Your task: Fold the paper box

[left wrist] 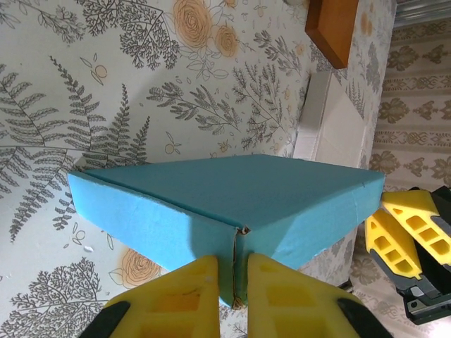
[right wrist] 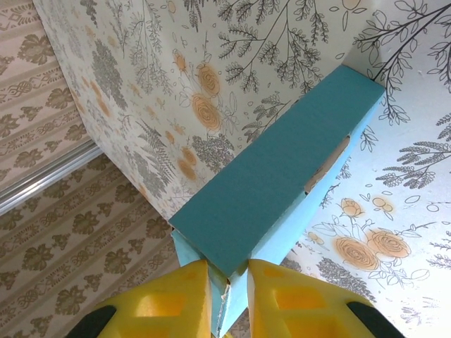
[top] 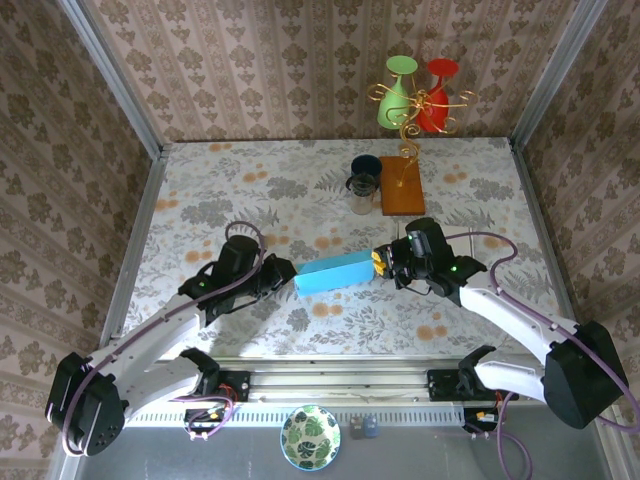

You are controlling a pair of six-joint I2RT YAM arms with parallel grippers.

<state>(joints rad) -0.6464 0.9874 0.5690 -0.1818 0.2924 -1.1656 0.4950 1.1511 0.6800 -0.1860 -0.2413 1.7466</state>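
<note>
**Two Arms Clamp Blue Box at Both Ends as the Fold Nears Its Finish**

The blue paper box is near the middle of the flowered table. In the overhead view its long axis runs from 9 o'clock to 3 o'clock, with its walls up and its lid down. The left gripper meets it at the 9 o'clock end and the right gripper at the 3 o'clock end.

In the left wrist view the yellow fingers are closed on a corner seam of the box, one on either side of the joint, at 6 o'clock in that picture. In the right wrist view the other pair is likewise clamped across the end wall, and the box stretches away toward 1 o'clock.

The task looks to be in its closing stage, with the ends being pressed square so the folds hold. A slot in the side wall appears to have a tab in it, but this angle does not show whether the tab is fully seated.

The next move likely calls for a release at the left gripper's end. The release should not drag the light box toward the wooden board at 1 o'clock.
</note>
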